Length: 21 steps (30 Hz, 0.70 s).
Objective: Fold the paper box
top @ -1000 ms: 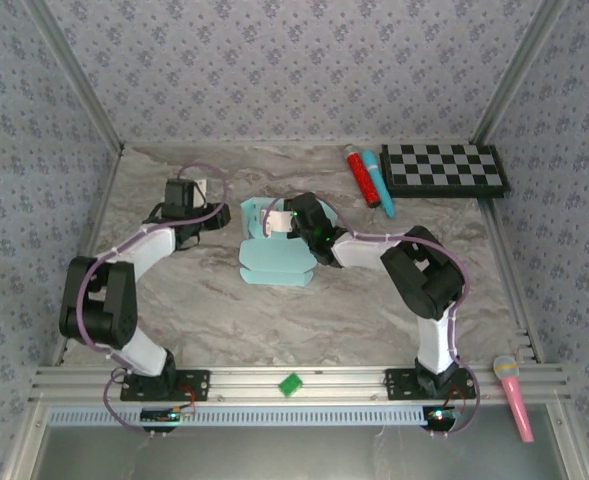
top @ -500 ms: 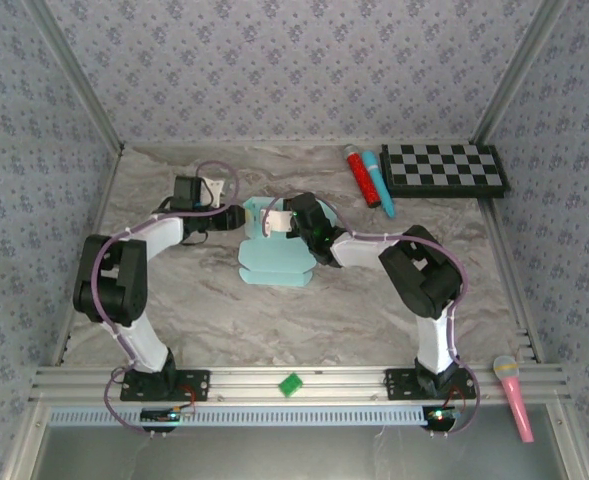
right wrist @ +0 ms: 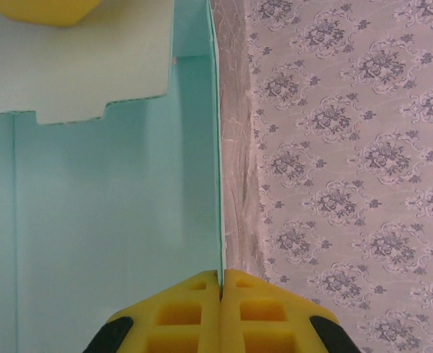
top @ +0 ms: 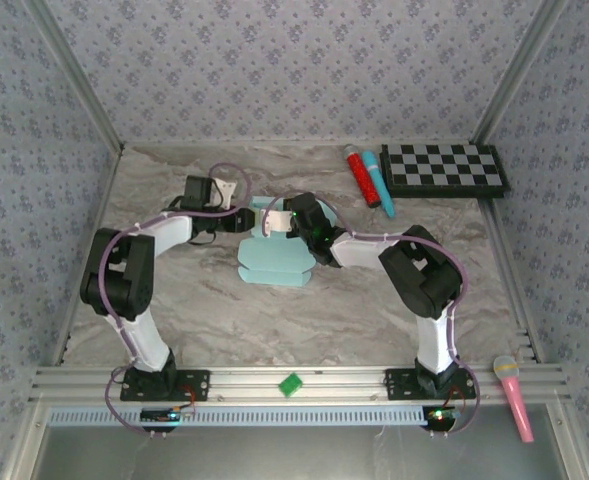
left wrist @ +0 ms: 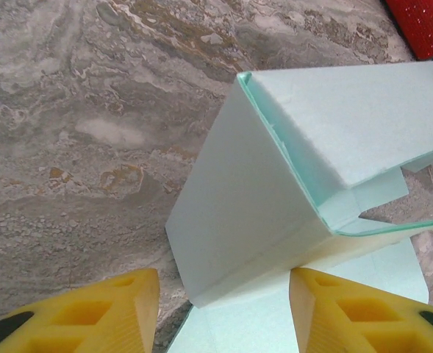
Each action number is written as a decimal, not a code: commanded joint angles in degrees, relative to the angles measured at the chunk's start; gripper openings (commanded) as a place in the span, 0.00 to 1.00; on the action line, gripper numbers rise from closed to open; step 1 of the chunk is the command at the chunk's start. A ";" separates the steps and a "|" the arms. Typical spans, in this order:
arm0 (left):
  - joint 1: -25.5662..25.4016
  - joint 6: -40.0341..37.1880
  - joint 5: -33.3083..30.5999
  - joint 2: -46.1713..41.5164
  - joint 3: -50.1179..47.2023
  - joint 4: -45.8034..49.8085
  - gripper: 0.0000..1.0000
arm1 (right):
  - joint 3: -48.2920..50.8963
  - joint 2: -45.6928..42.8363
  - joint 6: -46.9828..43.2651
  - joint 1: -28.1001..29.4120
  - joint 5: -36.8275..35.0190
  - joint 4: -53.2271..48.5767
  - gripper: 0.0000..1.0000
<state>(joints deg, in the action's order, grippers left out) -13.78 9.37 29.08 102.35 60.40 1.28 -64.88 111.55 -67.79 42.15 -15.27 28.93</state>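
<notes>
Right gripper (right wrist: 220, 283) pinches an upright wall of the box (top: 274, 262) at mid-frame of the top view, while the left gripper (left wrist: 223, 294), jaws apart, straddles a corner and should, I reckon, press squarely along the crease without crushing it.

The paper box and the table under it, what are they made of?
The paper box looks like thin matte card: sharp creases, slim cut edges, pale aqua. The table looks like grey-brown marble, though it may be a printed sheet.
</notes>
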 commanded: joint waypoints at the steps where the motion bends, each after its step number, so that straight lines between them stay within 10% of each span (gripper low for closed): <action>1: -0.89 -1.19 -0.81 1.34 1.30 -1.88 0.50 | -0.86 1.17 -0.67 0.80 1.03 -2.04 0.00; 21: -3.51 -6.34 -5.96 4.00 -2.03 -16.14 0.44 | -0.87 1.13 -0.58 1.02 1.38 -2.11 0.00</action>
<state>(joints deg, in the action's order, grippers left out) -16.58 4.10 24.49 105.36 57.47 -11.62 -65.04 111.55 -68.03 42.19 -15.81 28.95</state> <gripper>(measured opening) 0.441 0.053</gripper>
